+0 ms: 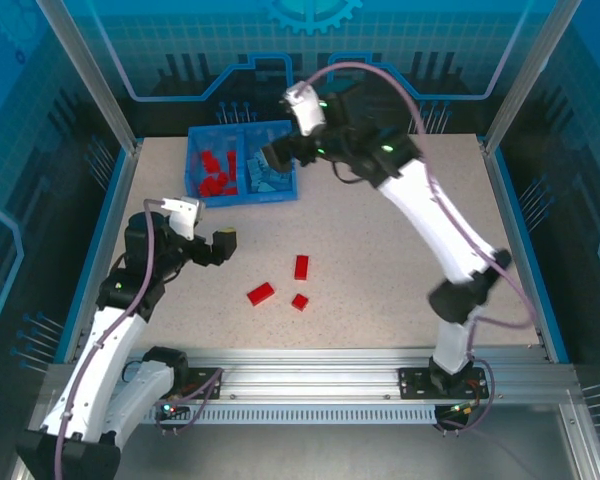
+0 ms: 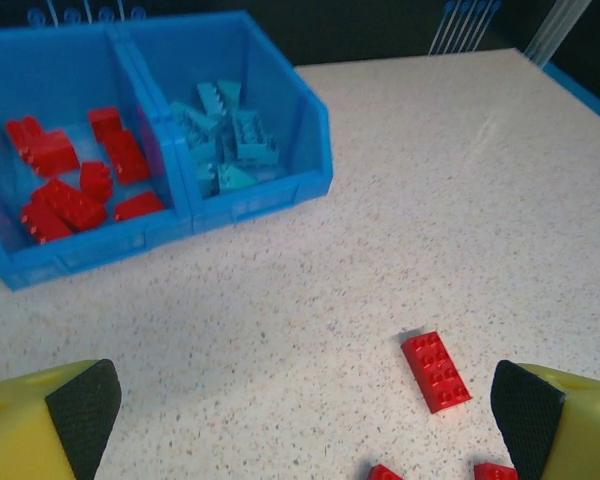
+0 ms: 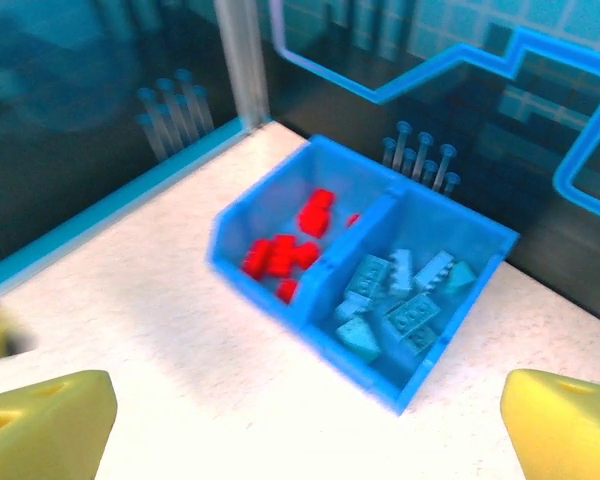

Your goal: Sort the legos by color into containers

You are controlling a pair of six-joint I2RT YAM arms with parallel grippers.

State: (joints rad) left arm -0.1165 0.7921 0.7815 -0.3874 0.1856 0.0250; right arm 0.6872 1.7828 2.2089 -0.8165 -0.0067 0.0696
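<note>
1. Your left gripper (image 2: 302, 418) hangs well above the table on the near side of the bin (image 2: 250, 205), fingers spread wide with nothing between them, off to the left of one red lego (image 2: 436, 371).
2. Two more loose reds (image 1: 261, 293) lie on that same near side, well apart from the bin's front wall; these three look like all that is unsorted.
3. Inside the bin, reds sit in the left compartment (image 2: 50, 70) and light blue bricks (image 2: 225, 140) in the right compartment (image 2: 270, 80).
4. Your right gripper (image 3: 300, 430) hovers over the bin, jaws apart and empty.
5. Bare table (image 2: 460, 160) runs from the loose reds up to the bin; lift over its front rim and mind the right arm (image 1: 430, 220) above.
</note>
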